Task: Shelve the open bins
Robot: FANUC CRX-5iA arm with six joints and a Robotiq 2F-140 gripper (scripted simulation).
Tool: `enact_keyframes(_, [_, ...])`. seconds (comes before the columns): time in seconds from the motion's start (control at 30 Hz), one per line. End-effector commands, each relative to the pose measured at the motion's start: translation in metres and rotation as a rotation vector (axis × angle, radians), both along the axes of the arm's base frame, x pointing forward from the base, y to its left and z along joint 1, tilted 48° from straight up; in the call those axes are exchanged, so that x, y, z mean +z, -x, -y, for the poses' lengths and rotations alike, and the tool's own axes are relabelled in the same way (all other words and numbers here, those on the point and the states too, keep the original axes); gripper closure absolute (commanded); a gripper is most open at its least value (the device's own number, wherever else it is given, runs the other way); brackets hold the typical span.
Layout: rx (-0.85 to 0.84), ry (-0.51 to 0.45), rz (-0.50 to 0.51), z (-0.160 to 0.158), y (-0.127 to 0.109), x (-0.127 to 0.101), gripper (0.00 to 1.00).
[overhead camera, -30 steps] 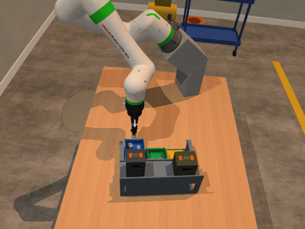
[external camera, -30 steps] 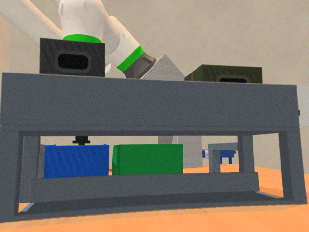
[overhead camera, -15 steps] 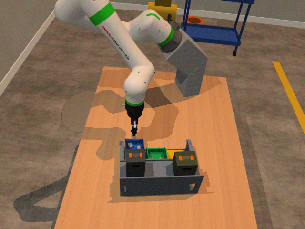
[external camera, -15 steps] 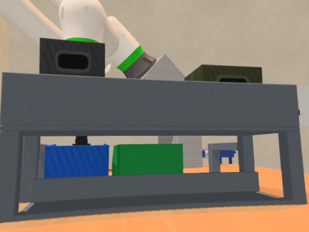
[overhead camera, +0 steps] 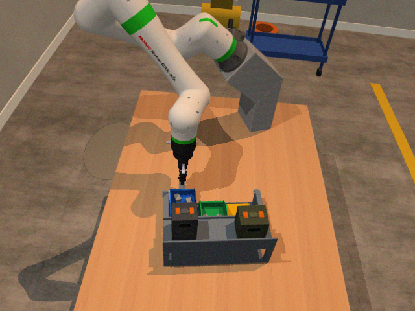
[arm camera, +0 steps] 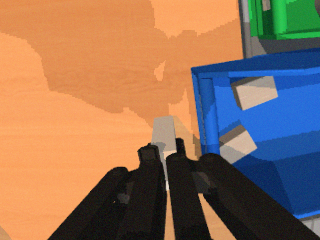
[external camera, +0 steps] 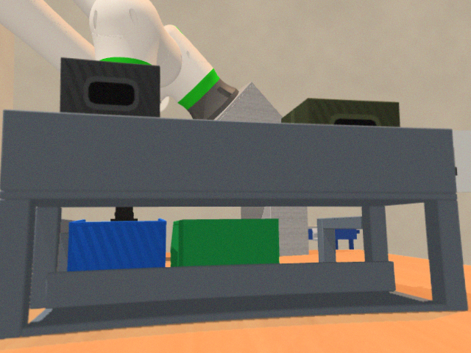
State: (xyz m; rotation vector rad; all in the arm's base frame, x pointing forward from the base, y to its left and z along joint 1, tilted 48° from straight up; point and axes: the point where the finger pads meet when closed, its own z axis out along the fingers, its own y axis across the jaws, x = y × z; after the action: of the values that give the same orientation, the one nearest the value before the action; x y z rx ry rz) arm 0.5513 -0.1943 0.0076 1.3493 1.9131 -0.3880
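The blue bin (overhead camera: 182, 193) (external camera: 115, 245) (arm camera: 280, 134) sits in the left place of the grey shelf (overhead camera: 218, 251) (external camera: 228, 159) (arm camera: 242, 7), with tan parts (arm camera: 255, 91) in it. Its outer end sticks out toward the arm a little farther than the green bin's. The green bin (overhead camera: 213, 207) (external camera: 224, 241) stands right beside it in the middle place. My gripper (overhead camera: 181, 182) (arm camera: 165, 131) is shut on a small tan part, fingers pointing down, tips low just in front of the blue bin's outer wall. I cannot tell whether it touches the wall.
A black box (overhead camera: 184, 221) (external camera: 110, 87) and an olive box (overhead camera: 251, 221) (external camera: 342, 112) stand on the shelf's top board. A yellow mark (overhead camera: 238, 208) shows in the right place. The arm's grey pedestal (overhead camera: 258, 93) stands at the table's (overhead camera: 268, 150) far end.
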Motion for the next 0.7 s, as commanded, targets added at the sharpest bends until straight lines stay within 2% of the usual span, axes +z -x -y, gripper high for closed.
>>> enact_keyframes(0.0, [0.000,0.000,0.000,0.000,0.000,0.000,1.00])
enact_keyframes(0.67, [0.000,0.000,0.000,-0.006,-0.012,0.002,1.00])
